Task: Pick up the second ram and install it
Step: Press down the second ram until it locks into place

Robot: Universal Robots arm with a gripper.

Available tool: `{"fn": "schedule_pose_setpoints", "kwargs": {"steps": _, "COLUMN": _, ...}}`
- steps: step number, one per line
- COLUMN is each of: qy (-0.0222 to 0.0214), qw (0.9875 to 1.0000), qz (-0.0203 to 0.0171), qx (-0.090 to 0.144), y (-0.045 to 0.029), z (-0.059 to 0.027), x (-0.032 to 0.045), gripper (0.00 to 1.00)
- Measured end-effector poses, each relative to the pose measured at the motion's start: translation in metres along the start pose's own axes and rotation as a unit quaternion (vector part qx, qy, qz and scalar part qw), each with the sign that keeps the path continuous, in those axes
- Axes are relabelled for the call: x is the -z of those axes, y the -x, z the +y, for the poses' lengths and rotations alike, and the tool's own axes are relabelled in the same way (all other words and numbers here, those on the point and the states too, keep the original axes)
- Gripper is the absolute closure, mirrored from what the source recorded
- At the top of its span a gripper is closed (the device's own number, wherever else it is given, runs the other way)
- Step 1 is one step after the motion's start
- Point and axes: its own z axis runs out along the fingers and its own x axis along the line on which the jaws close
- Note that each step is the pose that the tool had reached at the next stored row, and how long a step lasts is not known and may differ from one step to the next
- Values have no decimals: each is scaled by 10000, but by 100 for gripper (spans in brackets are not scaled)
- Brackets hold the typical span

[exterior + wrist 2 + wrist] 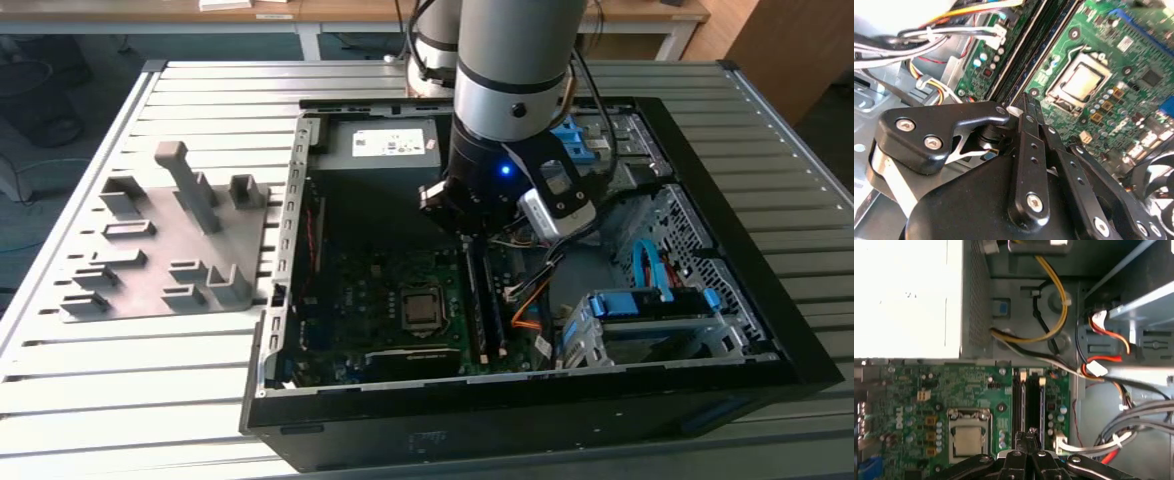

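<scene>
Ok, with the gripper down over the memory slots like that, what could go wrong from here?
The shut gripper sits right over the memory slots; a slightly off-line push could stress a slot or the board.
The bare processor lies just beside the slots, so a sideways slip could strike it.
Loose cables hang near the slots and might snag the gripper.

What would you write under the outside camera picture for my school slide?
Robot arm's gripper reaches down into an open computer case, right above the memory slots on the green board.
</scene>
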Motion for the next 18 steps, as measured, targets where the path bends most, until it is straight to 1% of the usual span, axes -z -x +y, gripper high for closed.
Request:
{"fn": "schedule_pose_setpoints", "kwargs": {"steps": 2, "qy": 0, "qw": 10000, "qz": 0, "qx": 0, "y": -1, "z": 44, "x": -35, "gripper": 90}}
{"fn": "schedule_pose_setpoints", "kwargs": {"steps": 12, "qy": 3, "qw": 10000, "qz": 0, "qx": 0, "y": -3, "z": 186, "x": -219, "gripper": 90}}
{"fn": "schedule_pose_setpoints", "kwargs": {"steps": 14, "qy": 3, "qw": 10000, "qz": 0, "qx": 0, "y": -4, "z": 204, "x": -254, "gripper": 90}}
{"fn": "schedule_pose_setpoints", "kwargs": {"steps": 18, "qy": 4, "qw": 10000, "qz": 0, "qx": 0, "y": -4, "z": 208, "x": -325, "gripper": 90}}
